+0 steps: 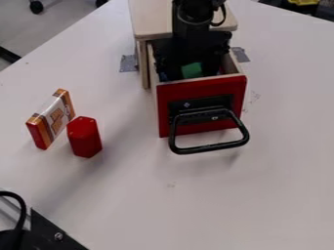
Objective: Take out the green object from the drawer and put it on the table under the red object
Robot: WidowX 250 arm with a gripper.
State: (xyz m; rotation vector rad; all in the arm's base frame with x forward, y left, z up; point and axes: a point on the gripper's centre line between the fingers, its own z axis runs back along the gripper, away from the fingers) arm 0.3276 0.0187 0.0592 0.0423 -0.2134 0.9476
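Observation:
The gripper [190,56] hangs down into the pulled-out drawer [202,89], which has a red front and a black handle. Low in the drawer the green object [192,70] shows between dark parts of the gripper; whether it is held cannot be told. Left of the drawer, the red object [85,137], a faceted block, stands on the white table [215,195]. The drawer's walls and the arm hide much of the drawer's inside.
A red, white and brown box [51,118] stands beside the red object, up and to its left. The wooden cabinet [151,22] is behind the drawer, with grey tape at its sides. Black equipment with a cable [21,207] occupies the lower left corner.

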